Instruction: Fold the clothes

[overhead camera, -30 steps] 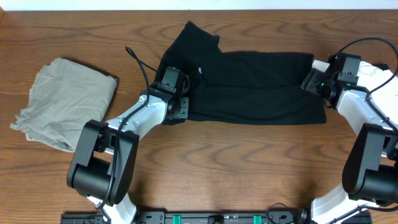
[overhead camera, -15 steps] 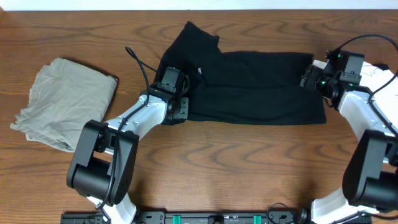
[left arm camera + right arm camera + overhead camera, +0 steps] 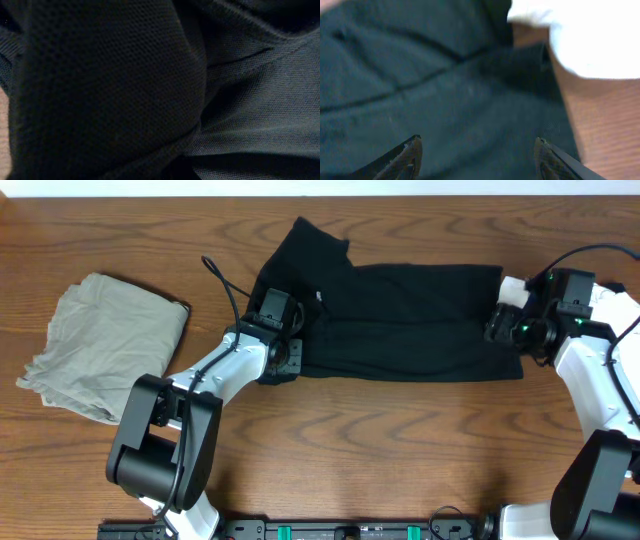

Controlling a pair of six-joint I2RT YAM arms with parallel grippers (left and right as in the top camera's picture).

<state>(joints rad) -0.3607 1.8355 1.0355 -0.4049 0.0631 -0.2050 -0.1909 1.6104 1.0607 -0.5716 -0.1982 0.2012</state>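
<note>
The black garment [image 3: 410, 320] lies spread across the middle of the table, with one flap reaching to the back left. My left gripper [image 3: 285, 350] sits at its left edge. Its fingers are hidden, because bunched black mesh fabric [image 3: 110, 90] fills the whole left wrist view; it is shut on that cloth. At the garment's right edge my right gripper [image 3: 503, 330] is open. Its two fingertips stand wide apart well above the black cloth [image 3: 470, 100], around the gripper's centre [image 3: 477, 150], with nothing between them. A grey-beige garment [image 3: 100, 345] lies crumpled at the far left. A white garment [image 3: 612, 302] lies at the far right.
The white garment [image 3: 590, 35] sits just beyond the black garment's right corner. Bare wooden table [image 3: 607, 125] shows to the right of the black cloth. A black cable [image 3: 225, 285] loops over the left arm. The table's back edge [image 3: 320, 194] runs along the top.
My right gripper has slid a little toward the table's front along the garment's right edge, its jaws spreading slightly wider. The left arm and the garments have stayed put.
</note>
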